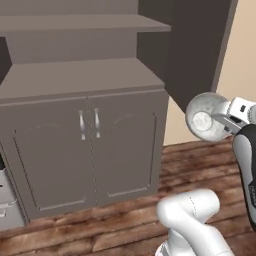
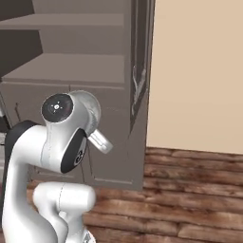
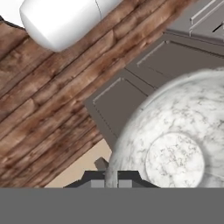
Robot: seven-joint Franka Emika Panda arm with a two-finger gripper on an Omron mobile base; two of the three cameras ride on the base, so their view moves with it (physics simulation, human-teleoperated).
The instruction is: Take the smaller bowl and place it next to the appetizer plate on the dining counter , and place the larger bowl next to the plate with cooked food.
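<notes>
A white robot arm with dark joints rises from its base, bends at the elbow and reaches out to the right in the left base view. Its gripper (image 1: pixel 220 121) is raised high above the floor, jaws clamped on the smaller bowl's (image 1: pixel 206 118) rim.

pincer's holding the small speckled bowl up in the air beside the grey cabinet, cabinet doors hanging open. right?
Not quite. The lower cabinet doors are shut: the left base view shows both panels flush, handles side by side at the middle seam. The rest holds: the pincer is shut on the smaller bowl, held in the air beside the cabinet, above the wood floor.
</notes>
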